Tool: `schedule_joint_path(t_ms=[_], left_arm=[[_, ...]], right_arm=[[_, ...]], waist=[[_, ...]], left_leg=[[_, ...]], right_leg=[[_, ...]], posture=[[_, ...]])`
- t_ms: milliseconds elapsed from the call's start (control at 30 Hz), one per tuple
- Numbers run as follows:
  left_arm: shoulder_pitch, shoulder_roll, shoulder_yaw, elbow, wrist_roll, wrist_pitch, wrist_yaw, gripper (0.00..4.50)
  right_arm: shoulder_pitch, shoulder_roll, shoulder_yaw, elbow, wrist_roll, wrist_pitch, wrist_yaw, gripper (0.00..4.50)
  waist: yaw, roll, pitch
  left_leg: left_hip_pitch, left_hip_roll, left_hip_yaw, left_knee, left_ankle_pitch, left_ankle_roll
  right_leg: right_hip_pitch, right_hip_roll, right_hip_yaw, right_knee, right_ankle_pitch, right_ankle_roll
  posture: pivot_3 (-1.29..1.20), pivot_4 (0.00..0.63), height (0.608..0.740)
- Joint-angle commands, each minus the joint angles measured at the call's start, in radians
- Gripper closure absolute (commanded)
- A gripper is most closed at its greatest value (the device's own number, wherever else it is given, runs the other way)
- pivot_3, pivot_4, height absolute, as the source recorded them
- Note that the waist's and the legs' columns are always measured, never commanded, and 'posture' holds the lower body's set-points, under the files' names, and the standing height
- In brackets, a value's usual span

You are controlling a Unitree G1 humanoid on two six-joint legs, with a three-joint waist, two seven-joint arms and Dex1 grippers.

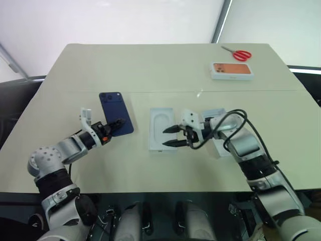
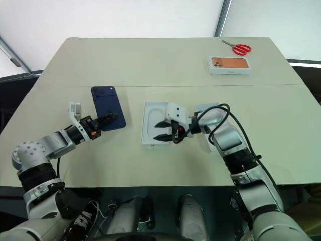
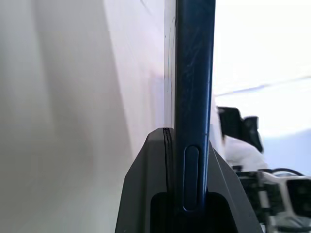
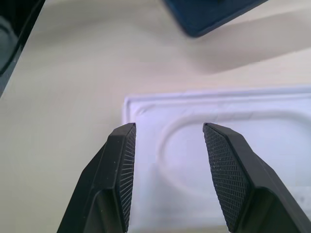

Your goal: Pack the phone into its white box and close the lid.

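The dark navy phone (image 1: 115, 108) hangs slightly above the table at centre left, its left edge pinched by my left gripper (image 1: 122, 122), which is shut on it. The left wrist view shows the phone (image 3: 194, 73) edge-on between the two fingers. My right gripper (image 1: 166, 137) is open and empty over a flat white insert (image 1: 159, 123) with an oval recess (image 4: 167, 116). A white cardboard piece (image 1: 216, 114) lies partly hidden under my right forearm. I cannot tell whether it is the white box or the lid.
A white box with an orange phone picture (image 1: 231, 70) lies at the far right of the table. Red-handled scissors (image 1: 239, 53) lie just behind it. A seam (image 1: 225, 91) crosses the tabletop.
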Motion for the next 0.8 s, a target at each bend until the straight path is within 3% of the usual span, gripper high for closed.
schedule_joint_path(t_ms=[33,600,667,800], left_arm=[[-0.018,0.001,-0.015,-0.02,-0.037,-0.026,0.003,4.5],[0.0,-0.001,-0.067,-0.037,-0.079,-0.034,0.026,4.5],[0.003,0.001,-0.073,-0.04,-0.078,-0.036,0.025,4.5],[0.007,0.005,-0.079,-0.041,-0.083,-0.038,0.025,4.5]], right_arm=[[0.02,-0.005,0.017,-0.078,0.005,0.004,-0.013,2.22],[0.045,0.005,0.087,-0.021,-0.065,-0.051,-0.092,2.22],[0.042,0.012,0.085,-0.009,-0.064,-0.051,-0.096,2.73],[0.041,0.011,0.092,0.001,-0.076,-0.064,-0.097,4.22]], waist=[[0.0,-0.001,0.0],[0.027,-0.007,0.004],[0.026,-0.007,0.004],[0.023,-0.007,0.004]], left_leg=[[0.0,0.0,0.0,0.0,0.0,0.0],[-0.001,0.0,0.0,0.0,0.0,0.0],[-0.002,0.0,0.0,0.0,0.0,0.0],[-0.002,0.0,0.0,0.0,0.0,0.0]], right_leg=[[0.0,0.0,0.0,0.0,0.0,0.0],[0.0,0.0,-0.001,-0.003,0.0,0.0],[0.0,0.0,-0.001,-0.003,0.0,0.0],[0.0,0.0,-0.001,-0.003,0.0,0.0]], posture=[[0.0,0.15,0.738],[0.0,0.15,0.738],[0.0,0.15,0.738],[0.0,0.15,0.738]])
